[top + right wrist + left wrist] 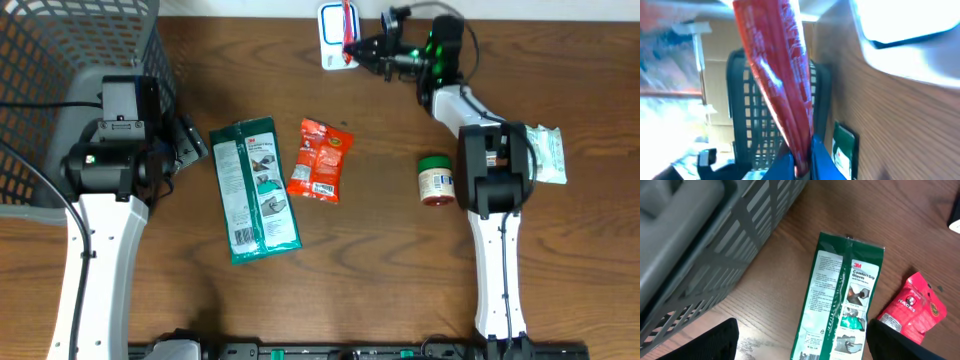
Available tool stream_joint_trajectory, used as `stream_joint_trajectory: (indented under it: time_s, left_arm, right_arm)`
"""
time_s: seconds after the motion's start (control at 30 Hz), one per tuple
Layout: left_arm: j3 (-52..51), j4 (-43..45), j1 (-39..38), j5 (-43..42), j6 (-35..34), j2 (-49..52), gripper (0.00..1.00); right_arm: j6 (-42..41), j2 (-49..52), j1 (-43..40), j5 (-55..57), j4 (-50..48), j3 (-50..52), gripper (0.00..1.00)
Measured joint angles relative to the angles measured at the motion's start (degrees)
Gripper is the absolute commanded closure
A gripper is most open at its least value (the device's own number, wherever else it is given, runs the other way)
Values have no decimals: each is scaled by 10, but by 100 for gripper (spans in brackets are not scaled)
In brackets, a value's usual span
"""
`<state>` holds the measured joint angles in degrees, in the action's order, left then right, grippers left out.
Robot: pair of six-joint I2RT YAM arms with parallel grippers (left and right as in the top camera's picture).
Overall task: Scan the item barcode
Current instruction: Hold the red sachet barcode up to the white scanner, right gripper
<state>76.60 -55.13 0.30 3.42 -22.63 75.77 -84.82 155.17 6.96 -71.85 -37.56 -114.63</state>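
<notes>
1. Right gripper (352,47): at the far edge of the table, centre-right. Its jaws are pressed together on a thin red sachet (780,75). The blue fingertips (822,160) pinch the sachet's lower end and the rest sticks up past them.
2. Sachet position: over or right at the white scanner unit (333,30) with the blue edge. In the right wrist view the scanner is the bright white face just beside it, on the right. Can't tell whether they touch.
3. Left gripper (800,349): near the left side, beside the grey mesh basket (70,60). Fingers (707,342) are spread wide and hold nothing. It hangs just to the left of the green pack.
4. Loose on the wooden table (380,270), centre: a green 3M Comfort Grip Gloves pack (254,190), lying flat. A red Hacks bag (320,160) lies just to its right, apart from it.
5. Right side: a small jar with a green lid (437,180) lies next to the right arm. A white packet (547,155) sits on the arm's other side.
</notes>
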Motion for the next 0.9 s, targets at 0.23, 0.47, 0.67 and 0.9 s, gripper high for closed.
stream_joint_trajectory:
  time_s: [0.23,0.47,0.67,0.9]
  left_arm:
    - [0,0,0,0,0,0,18]
    - [0,0,0,0,0,0,18]
    - [0,0,0,0,0,0,18]
    - [0,0,0,0,0,0,18]
  right_arm:
    - [-54,35,3,7,-5,0,99]
    - [-59,35,7,19,-1,0,99]
    - [-85,36,7,21,-28,0,99]
    - [-202,29,4,32,-231,-2,98]
